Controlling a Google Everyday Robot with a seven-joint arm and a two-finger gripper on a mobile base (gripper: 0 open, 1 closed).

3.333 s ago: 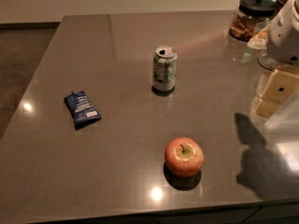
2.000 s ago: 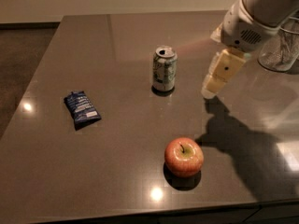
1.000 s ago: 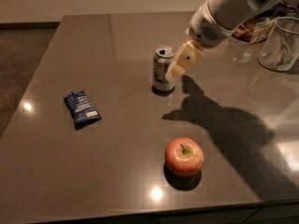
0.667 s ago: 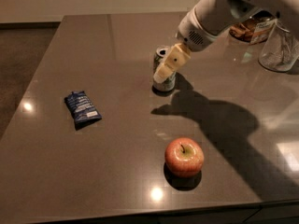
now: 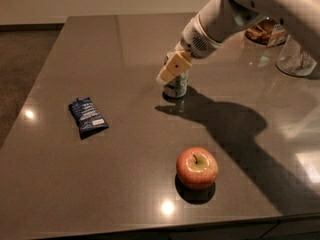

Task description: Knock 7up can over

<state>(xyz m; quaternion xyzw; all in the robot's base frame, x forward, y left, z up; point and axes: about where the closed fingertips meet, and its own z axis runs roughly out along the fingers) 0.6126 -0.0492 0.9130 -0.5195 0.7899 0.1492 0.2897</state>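
In the camera view, the step in hand seemed to be the grasp itself. The claw (image 5: 174,68) sat at the upper part of the can (image 5: 176,87), hiding its top and seemingly touching it. The claw was still mostly open; whether it was closing could not be told. The can stood upright on the tabletop (image 5: 125,44), with the apple (image 5: 197,167) well in front of it. The next move probably called for a firm grip high on the can. The arm (image 5: 225,19) sloped down to the can from the glass jar (image 5: 298,59) side.

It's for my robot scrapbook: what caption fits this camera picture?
The gripper covers the top of the can, apple and blue packet nearby on the table.
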